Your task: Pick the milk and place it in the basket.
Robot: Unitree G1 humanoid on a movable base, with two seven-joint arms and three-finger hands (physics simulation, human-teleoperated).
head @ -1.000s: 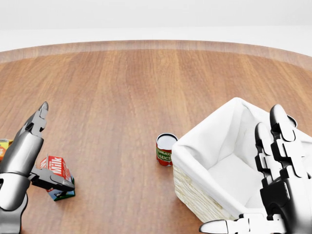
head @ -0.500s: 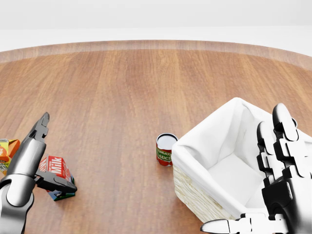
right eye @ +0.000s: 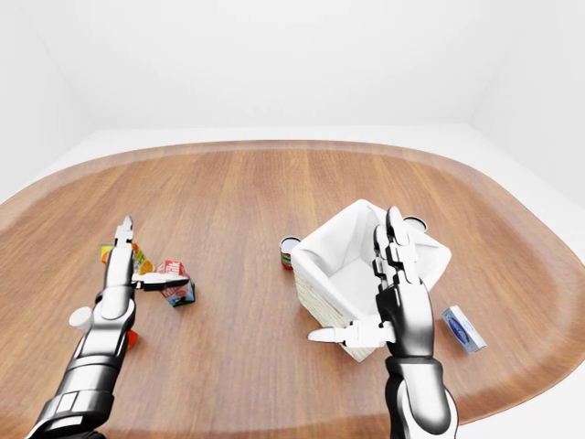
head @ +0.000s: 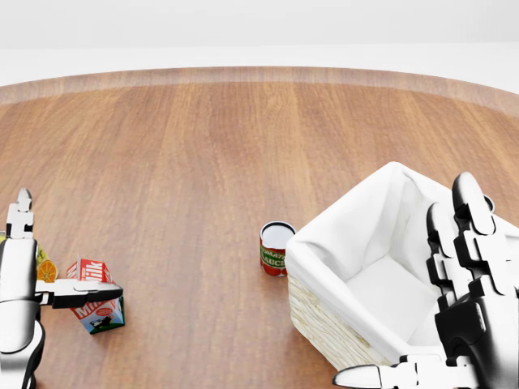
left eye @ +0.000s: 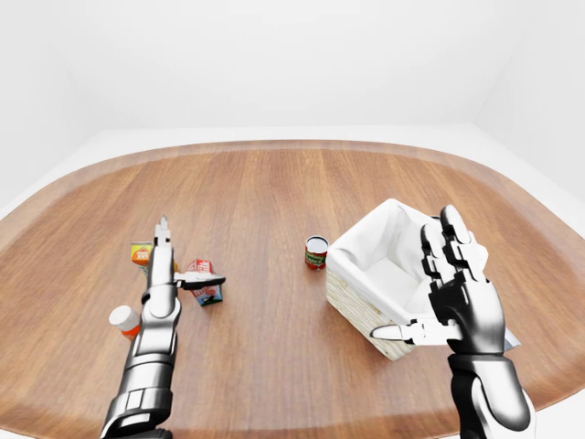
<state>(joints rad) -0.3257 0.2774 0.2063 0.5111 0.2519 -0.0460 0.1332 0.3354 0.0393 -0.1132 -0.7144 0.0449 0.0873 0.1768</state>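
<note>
The left hand (head: pixel 20 279) is standing open beside the milk (head: pixel 96 303), its long fingers pointing up the head view and 1 digit reaching sideways across the carton's top. Nothing is closing round the carton, so it is not yet gripped. The milk is sitting on the desk (head: pixel 243 146) at the lower left of the head view, tilted a little, with its red printed face turned toward the camera. Just beside it, partly hidden by the hand, an orange carton (left eye: pixel 141 253) is lying, and an orange-capped bottle (left eye: pixel 123 319) is lying lower down in the left-eye view.

The milk looks like a small paperboard carton: probably light, fairly stiff on its flat sides but liable to dent if squeezed hard, and smooth enough to slip. The best hold would likely be across 2 opposite flat sides at mid-height, below the sloped top.

The right hand (head: pixel 462 324) is spread wide and holding nothing, hovering at the lower right over the near edge of the basket (head: pixel 357 235), which is white-lined and wicker-walled. A can (head: pixel 276 248) is standing just left of the basket, well apart from the milk. A blue box (right eye: pixel 463 328) is lying on the desk right of the basket.
</note>
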